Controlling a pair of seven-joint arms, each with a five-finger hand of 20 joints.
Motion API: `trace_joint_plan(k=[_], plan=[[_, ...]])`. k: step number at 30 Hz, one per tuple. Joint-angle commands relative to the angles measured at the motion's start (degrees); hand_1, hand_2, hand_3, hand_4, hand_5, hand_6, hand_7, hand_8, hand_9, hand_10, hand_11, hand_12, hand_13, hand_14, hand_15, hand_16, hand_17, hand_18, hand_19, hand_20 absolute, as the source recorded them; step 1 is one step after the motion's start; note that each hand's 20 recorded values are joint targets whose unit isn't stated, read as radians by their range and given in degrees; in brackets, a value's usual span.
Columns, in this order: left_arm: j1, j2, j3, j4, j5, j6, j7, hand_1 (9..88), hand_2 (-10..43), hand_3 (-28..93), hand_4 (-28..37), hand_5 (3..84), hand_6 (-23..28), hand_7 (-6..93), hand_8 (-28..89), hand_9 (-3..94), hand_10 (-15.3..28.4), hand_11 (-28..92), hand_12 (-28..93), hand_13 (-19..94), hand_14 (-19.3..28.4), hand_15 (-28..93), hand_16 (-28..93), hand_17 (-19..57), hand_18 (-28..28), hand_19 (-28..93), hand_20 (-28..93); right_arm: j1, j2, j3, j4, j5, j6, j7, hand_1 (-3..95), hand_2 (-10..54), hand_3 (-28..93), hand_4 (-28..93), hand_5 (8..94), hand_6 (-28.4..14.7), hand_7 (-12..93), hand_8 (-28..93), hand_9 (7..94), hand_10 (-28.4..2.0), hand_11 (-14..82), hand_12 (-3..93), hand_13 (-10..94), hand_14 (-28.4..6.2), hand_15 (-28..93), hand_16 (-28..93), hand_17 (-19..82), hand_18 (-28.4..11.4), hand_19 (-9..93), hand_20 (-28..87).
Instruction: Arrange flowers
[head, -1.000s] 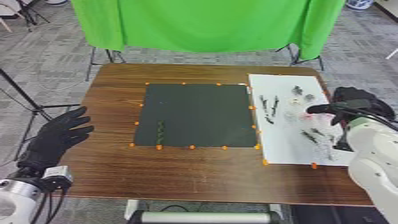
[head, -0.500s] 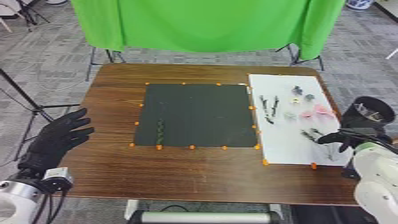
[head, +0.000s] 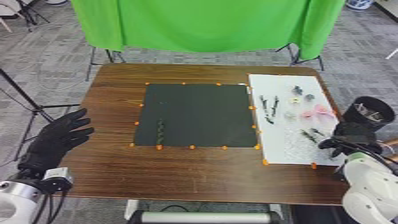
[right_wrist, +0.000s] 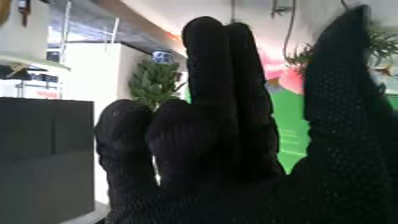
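Brown table (head: 204, 175), pink flowers (head: 318, 113) near right hand (head: 354, 136)

The black-gloved right robot hand (head: 355, 140) held its fingers (right_wrist: 211, 75) and thumb (right_wrist: 342, 65) apart, with pink petals (right_wrist: 291, 80) and green cloth (right_wrist: 289, 122) visible in the gap. Green sprigs (right_wrist: 384, 46) showed on both sides of the thumb. Beyond the fingers were a leafy plant (right_wrist: 153, 84) in a blue-and-white pot (right_wrist: 162, 56) and a dark grey panel (right_wrist: 44, 155).

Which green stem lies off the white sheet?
The long green stem on the dark mat, by its near left corner; the other stems lie on the white sheet.
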Motion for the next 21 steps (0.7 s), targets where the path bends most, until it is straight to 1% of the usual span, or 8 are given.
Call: trace_joint_plan(k=[1, 5, 7, 10, 11, 13, 16, 21], plan=[[0.9, -0.58, -0.03, -0.21, -0.26, 0.40, -0.37, 25.2, 1.5, 70, -26.7, 30.6, 4.2, 19.1, -11, 26.9, 13.0, 22, 14, 23, 17.1, 34, -2, -9.3, 22.9, 46, 6, -0.5, 0.6, 0.0, 2.1, 0.4, 2.8, -3.2, 45.4, -9.5, 80, -28, 73.3, 1.1, 45, 6, 89.1, -5.9, 24.2, 36.9, 75, -5.2, 82, 33, 47, -20.4, 93, 44], [1.3, -0.67, -0.23, -0.38, -0.29, 0.47, -0.16, 25.3, 1.5, 70, -26.7, 30.7, 4.2, 19.1, -11, 26.9, 13.0, 22, 14, 23, 17.1, 34, -2, -9.3, 22.9, 46, 6, -1.7, 0.8, 0.8, 2.3, 1.5, 5.8, -5.5, 45.8, -9.5, 80, -28, 73.7, 1.0, 45, 7, 89.2, -6.0, 24.1, 37.6, 75, -5.2, 82, 33, 47, -20.3, 93, 44], [1.6, -0.71, -0.33, -0.48, -0.37, 0.74, -0.04, 25.3, 1.5, 70, -26.8, 30.7, 4.3, 19.1, -11, 26.9, 13.0, 22, 14, 23, 17.1, 34, -2, -9.3, 22.9, 46, 6, -2.3, 0.7, 1.6, 2.5, 2.1, 8.5, -7.7, 45.0, -9.5, 84, -28, 74.0, 0.5, 46, 10, 88.9, -5.9, 27.0, 41.4, 76, -5.2, 82, 34, 47, -20.4, 93, 45], [1.7, -0.70, -0.44, -0.54, -0.47, 0.89, 0.04, 25.3, 1.4, 71, -26.7, 30.7, 4.3, 18.8, -11, 26.9, 13.0, 22, 14, 23, 17.2, 34, -2, -9.3, 22.9, 46, 6, -2.5, 0.8, 1.9, 2.3, 2.8, 12.1, -8.7, 43.9, -9.5, 86, -27, 73.6, 0.3, 47, 12, 87.9, -6.1, 30.4, 42.9, 75, -5.3, 82, 34, 47, -20.6, 93, 45], [1.6, -0.68, -0.42, -0.51, -0.45, 0.87, 0.05, 25.2, 1.4, 71, -26.8, 30.7, 4.3, 18.8, -11, 26.9, 13.0, 22, 14, 23, 17.2, 34, -2, -9.3, 22.9, 46, 6, -2.2, 1.1, 1.6, 2.0, 3.1, 13.0, -8.0, 42.4, -8.4, 87, -25, 72.4, 0.3, 49, 14, 85.7, -7.2, 36.2, 43.0, 75, -5.5, 82, 35, 46, -20.8, 93, 46], [1.7, -0.68, -0.48, -0.61, -0.50, 0.98, 0.04, 25.2, 1.4, 71, -26.9, 30.7, 4.3, 18.9, -11, 26.9, 13.0, 22, 14, 23, 17.1, 34, -2, -9.4, 22.9, 46, 6, -2.1, 1.0, 1.9, 1.5, 3.5, 13.8, -8.9, 36.4, -4.6, 88, -15, 67.5, -0.6, 58, 20, 80.4, -10.0, 51.7, 42.8, 75, -6.6, 85, 36, 46, -21.6, 93, 50], [1.4, -0.59, -0.36, -0.49, -0.49, 0.87, 0.06, 25.2, 1.4, 71, -27.0, 30.7, 4.3, 18.9, -11, 26.9, 13.1, 22, 14, 23, 17.1, 34, -2, -9.3, 22.9, 46, 6, -1.7, 0.8, 2.0, 0.5, 3.3, 14.9, -9.0, 31.1, -1.9, 91, -9, 66.1, -1.2, 62, 24, 80.3, -10.5, 54.5, 43.1, 75, -7.1, 87, 35, 46, -21.9, 93, 52], [2.0, -0.74, -0.91, -0.71, -0.51, 1.10, 0.07, 25.2, 1.4, 71, -26.9, 30.7, 4.3, 18.9, -11, 26.9, 13.1, 22, 14, 23, 17.2, 34, -2, -9.3, 22.9, 46, 6, 3.1, 0.5, -1.2, -2.1, 3.4, 15.8, -8.5, 28.4, -1.7, 93, -4, 68.1, -1.2, 62, 25, 83.1, -10.1, 54.5, 42.4, 77, -6.5, 88, 35, 49, -21.9, 93, 55]])
